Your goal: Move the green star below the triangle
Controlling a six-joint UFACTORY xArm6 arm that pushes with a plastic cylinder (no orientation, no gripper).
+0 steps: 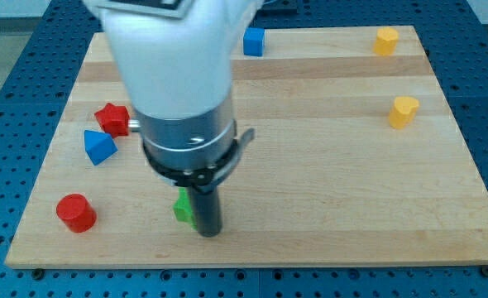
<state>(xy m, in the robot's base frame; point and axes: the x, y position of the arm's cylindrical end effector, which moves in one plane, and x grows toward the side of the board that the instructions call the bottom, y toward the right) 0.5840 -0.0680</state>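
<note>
A green block [183, 208], mostly hidden behind my rod so its shape does not show, lies near the board's bottom edge, left of centre. My tip [208, 233] touches its right side. The blue triangle [98, 146] lies at the view's left, up and left of the green block. The arm's white and grey body covers the board's upper left middle.
A red star-like block [112, 118] sits just above the triangle. A red cylinder [76, 213] lies at the bottom left. A blue cube [254, 41] is at the top centre. A yellow block [385, 40] and a yellow heart-like block [404, 111] are at the right.
</note>
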